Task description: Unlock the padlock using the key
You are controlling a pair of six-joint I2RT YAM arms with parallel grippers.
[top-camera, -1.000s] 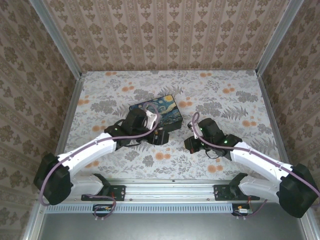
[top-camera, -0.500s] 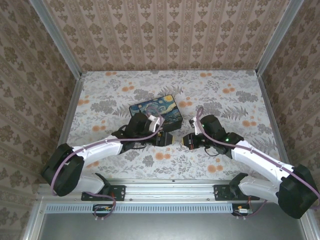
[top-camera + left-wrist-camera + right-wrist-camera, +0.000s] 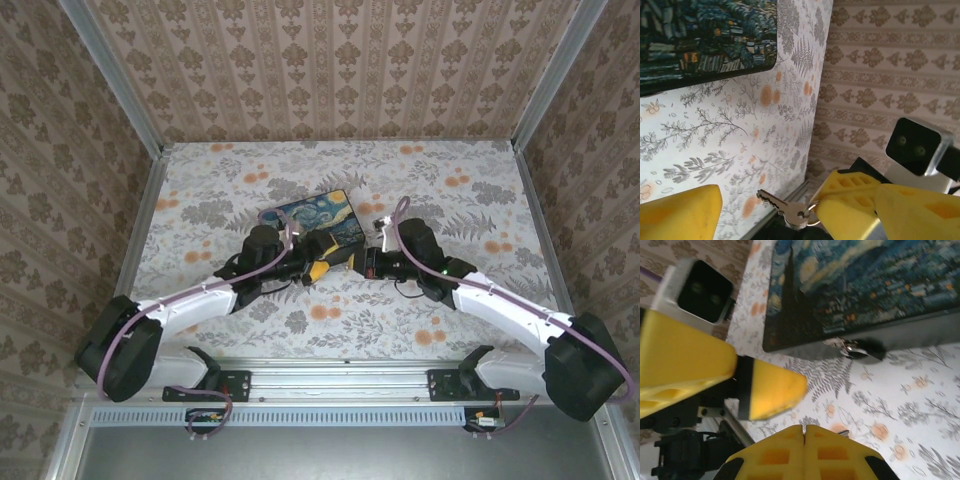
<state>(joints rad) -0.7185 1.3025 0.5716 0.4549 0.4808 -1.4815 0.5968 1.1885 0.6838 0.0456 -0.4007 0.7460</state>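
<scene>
My right gripper (image 3: 357, 264) is shut on the ring of a silver key (image 3: 782, 207), whose blade sticks out to the left. In the right wrist view its fingers (image 3: 805, 429) are pressed together. My left gripper (image 3: 322, 262) is open, with one yellow finger on each side of the key (image 3: 790, 210) and not touching it. Its fingers (image 3: 771, 388) also appear in the right wrist view. A small dark object with a silvery part, apparently the padlock (image 3: 856, 348), lies against the side of the starry-night box (image 3: 855, 285).
The starry-night box (image 3: 312, 220) lies just beyond both grippers on the flowered table (image 3: 470, 200). Patterned walls close the table in at the back and at both sides. A metal rail (image 3: 330, 365) runs along the near edge.
The right gripper has moved toward the left one, and they now meet in front of the box. The left wrist has turned, so its yellow fingers show beside the right gripper.
</scene>
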